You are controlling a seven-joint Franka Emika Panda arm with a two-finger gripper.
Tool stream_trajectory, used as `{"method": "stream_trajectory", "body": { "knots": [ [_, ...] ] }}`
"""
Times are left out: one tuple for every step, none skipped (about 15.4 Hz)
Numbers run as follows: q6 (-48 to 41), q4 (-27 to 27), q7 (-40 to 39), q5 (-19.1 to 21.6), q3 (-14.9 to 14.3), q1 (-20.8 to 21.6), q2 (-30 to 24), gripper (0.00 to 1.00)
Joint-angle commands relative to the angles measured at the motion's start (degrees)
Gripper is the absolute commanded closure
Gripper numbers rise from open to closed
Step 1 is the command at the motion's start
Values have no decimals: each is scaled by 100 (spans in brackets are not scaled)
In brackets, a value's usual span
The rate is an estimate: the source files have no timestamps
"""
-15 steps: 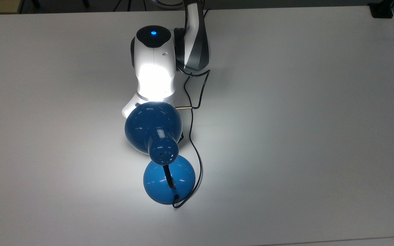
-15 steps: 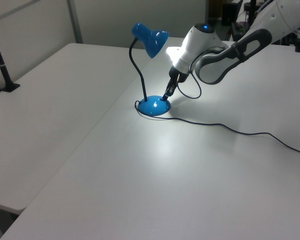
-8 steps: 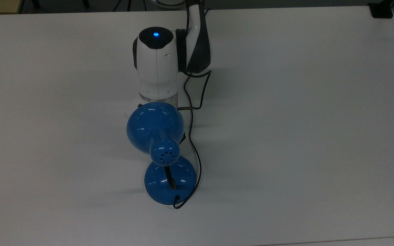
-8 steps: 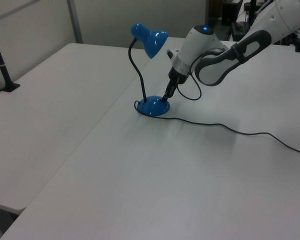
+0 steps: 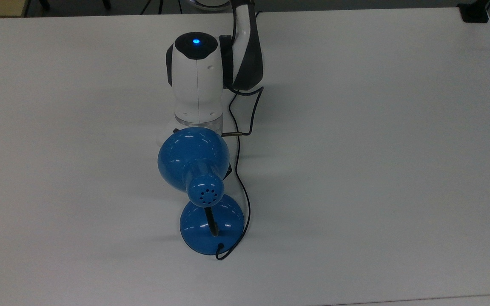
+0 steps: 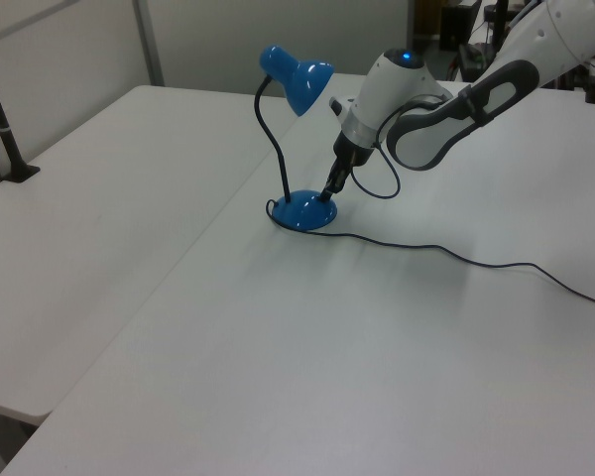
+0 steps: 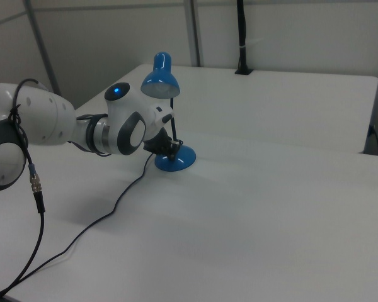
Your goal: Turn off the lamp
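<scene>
1. Since a second earlier the lamp (image 5: 194,165) had gone dark: the bright glare on the arm's wrist and the lit pool on the desk (image 5: 377,148) were gone, while arm and lamp sat almost where they had been.
2. The blue lamp stood on the white desk, a little toward 7 o'clock of the desk's middle in the top view, its round base (image 6: 302,212) flat on the surface.
3. Its bell-shaped shade (image 6: 297,77) hung on a curved black neck (image 6: 269,129) and, in the top view, covered part of the base and reached toward 12 o'clock, toward the arm.
4. The gripper (image 6: 332,186) pointed down at the base's edge, at about 2 o'clock of the base in the left view, its tip touching or just above the blue dome.
5. Whether the fingers were spread or closed, I cannot tell; nothing showed held in them.
6. A thin black cord (image 6: 446,253) left the base and ran across the desk toward 4 o'clock in the left view.
7. A blue light (image 5: 195,41) glowed on the white wrist housing (image 5: 196,80), at 12 o'clock of the shade in the top view.
</scene>
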Motion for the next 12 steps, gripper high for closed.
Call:
{"method": "stream_trajectory", "body": {
  "knots": [
    [-148, -661, 160, -116, -59, 49, -607, 100],
    [-385, -679, 160, -116, -59, 49, -704, 100],
    [-744, -679, 160, -116, -59, 49, -800, 100],
    [-1139, -653, 160, -116, -59, 58, -906, 100],
    [-1569, -636, 160, -107, -33, 75, -994, 100],
    [-1965, -636, 160, -107, -15, 93, -1099, 100],
    [-2300, -636, 195, -107, -6, 110, -1222, 94],
    [-2642, -636, 221, -55, -6, 111, -1371, 80],
    [-2985, -636, 230, -28, 3, 119, -1503, 60],
    [-3319, -627, 230, -28, 3, 128, -1661, 47],
    [-3627, -635, 239, -28, 20, 128, -1845, 21],
    [-3961, -627, 231, -28, 55, 128, -2030, 0]
  ]
}}
